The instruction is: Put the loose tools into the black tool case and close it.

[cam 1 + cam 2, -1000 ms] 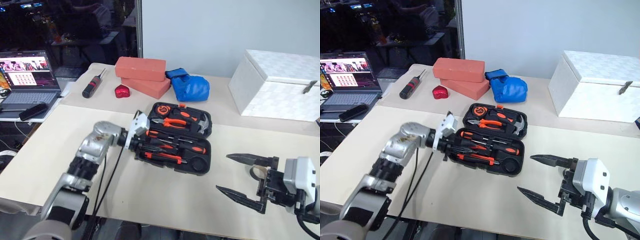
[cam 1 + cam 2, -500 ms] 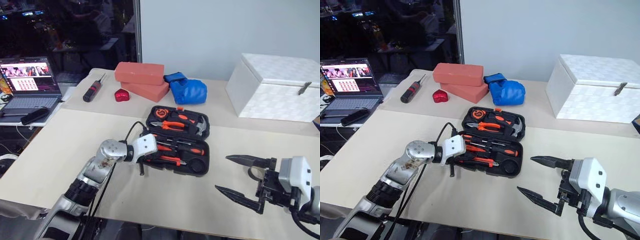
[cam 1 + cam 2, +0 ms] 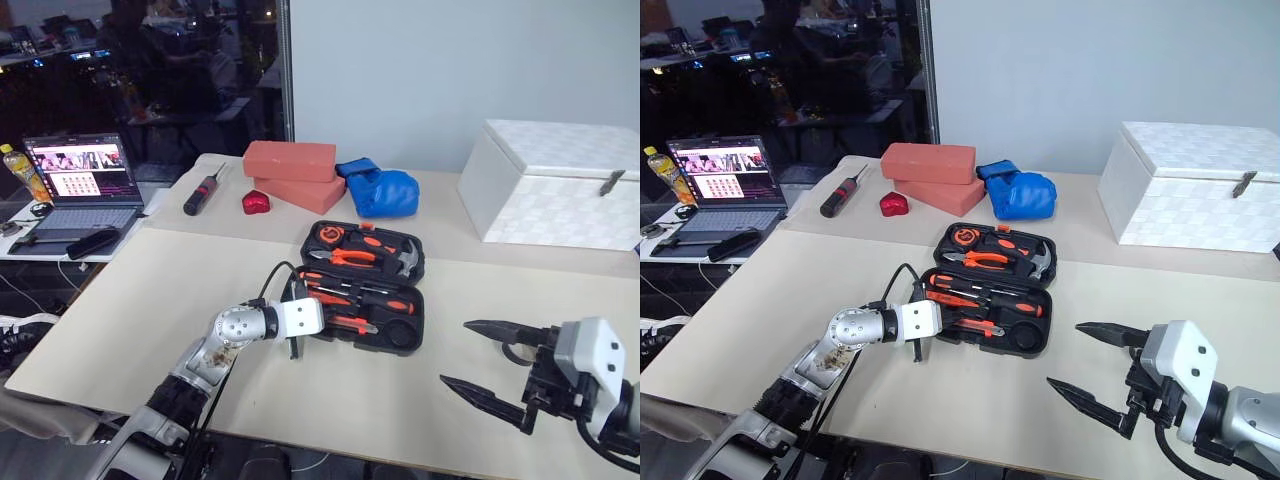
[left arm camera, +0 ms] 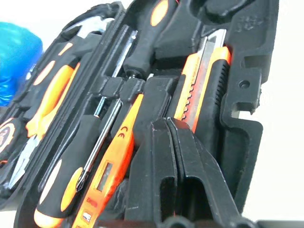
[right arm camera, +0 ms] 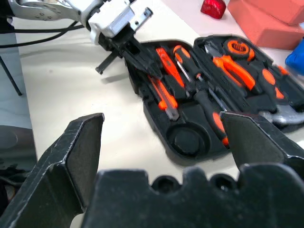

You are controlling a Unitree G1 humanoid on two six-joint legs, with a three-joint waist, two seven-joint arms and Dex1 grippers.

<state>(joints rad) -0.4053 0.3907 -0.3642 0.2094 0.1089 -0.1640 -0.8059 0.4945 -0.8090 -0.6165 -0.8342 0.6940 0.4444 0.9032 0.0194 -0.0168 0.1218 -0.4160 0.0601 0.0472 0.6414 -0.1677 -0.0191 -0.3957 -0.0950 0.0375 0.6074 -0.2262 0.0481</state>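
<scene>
The black tool case (image 3: 412, 300) lies open in the middle of the table, lid flat behind the tray. Its recesses hold orange-and-black screwdrivers (image 4: 71, 185), a slim orange screwdriver (image 4: 116, 159) and the utility knife (image 4: 204, 80). Pliers (image 3: 352, 256) and a hammer sit in the lid, and a round recess (image 5: 185, 140) in the tray is bare. My left gripper (image 4: 168, 124) is shut with nothing in it, resting low over the tray's near left corner beside the knife. My right gripper (image 3: 456, 353) hangs open above the table, to the right of the case.
At the back left lie a black-and-red screwdriver (image 3: 203, 190), a red heart-shaped piece (image 3: 256, 203), two stacked bricks (image 3: 295, 172) and a blue glove (image 3: 385, 192). A white box (image 3: 555, 195) stands at the back right. A laptop (image 3: 80, 185) sits on a side table at the left.
The camera view has shifted. My left gripper has sunk towards the tray's near left corner, rolled at the wrist and shut. The right gripper has stayed open and almost still.
</scene>
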